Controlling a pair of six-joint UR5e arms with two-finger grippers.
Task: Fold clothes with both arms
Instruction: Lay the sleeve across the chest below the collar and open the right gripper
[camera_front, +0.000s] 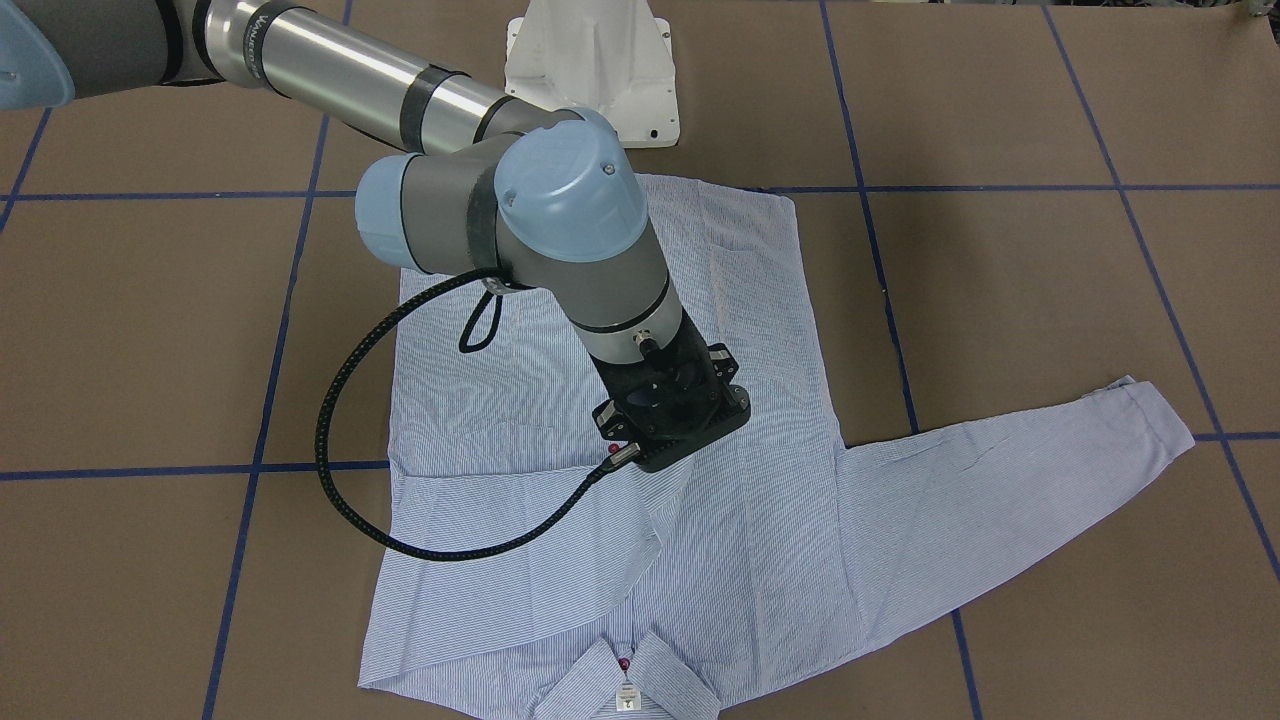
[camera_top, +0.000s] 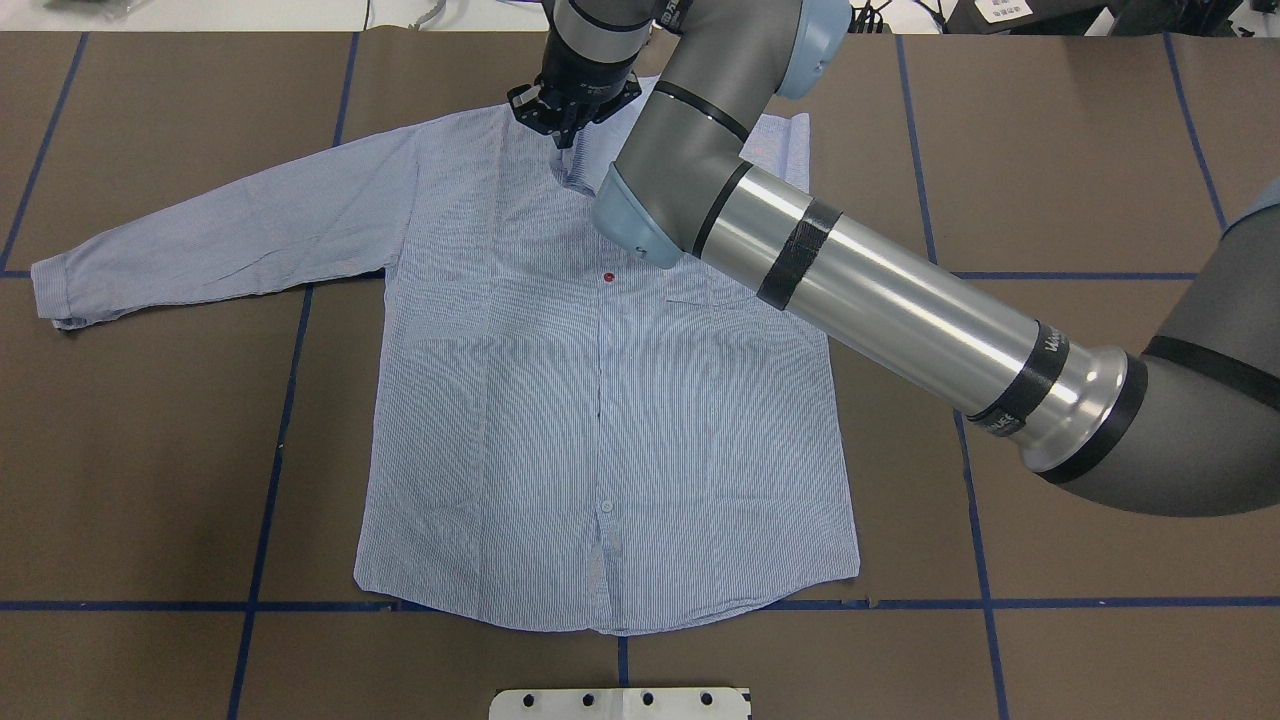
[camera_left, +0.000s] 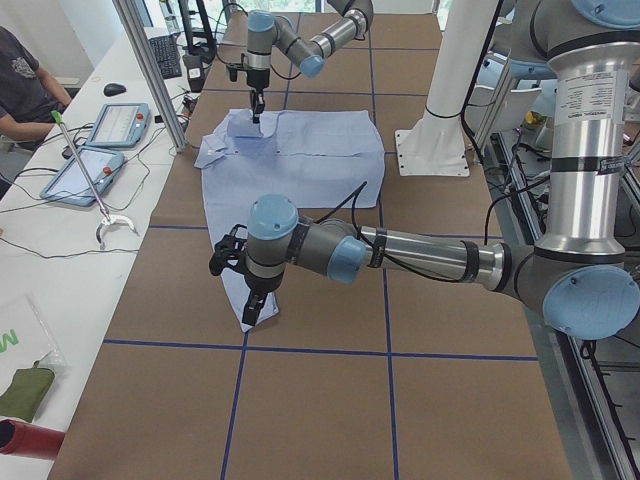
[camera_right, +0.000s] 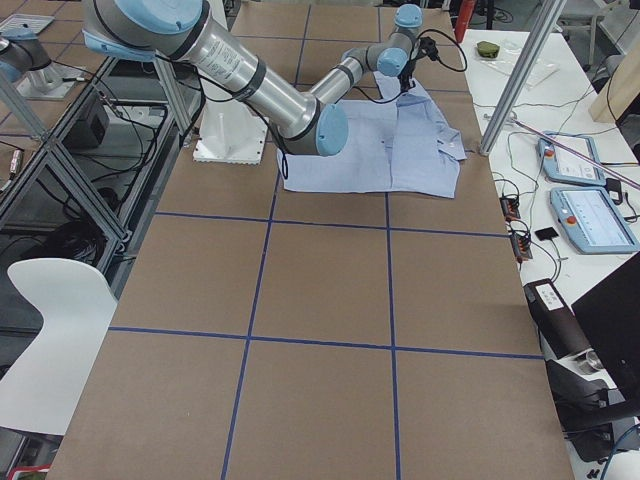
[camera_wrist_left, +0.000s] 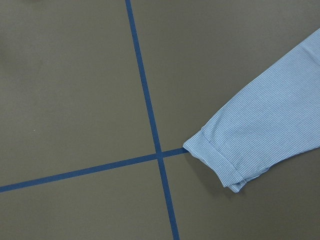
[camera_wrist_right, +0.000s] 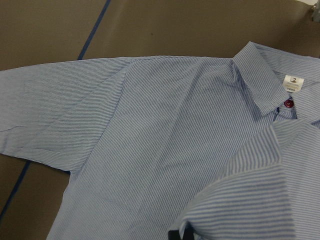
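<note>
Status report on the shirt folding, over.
Right gripper shut on shirt sleeve, folded across body. Left gripper over other cuff, state unclear. Nothing blocking.

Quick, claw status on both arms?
Left claw: cannot tell; only a side view shows it.
Right claw: closed on the shirt, pinching up a fold of it.

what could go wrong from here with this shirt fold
1. The right gripper looks shut on a raised fold of the light blue-and-white striped button shirt near its collar; pulling sideways might drag the flat body out of shape.
2. The outstretched sleeve's cuff sits off-centre in the left wrist view, so the left gripper, coming straight down, might meet the brown table instead.
</note>
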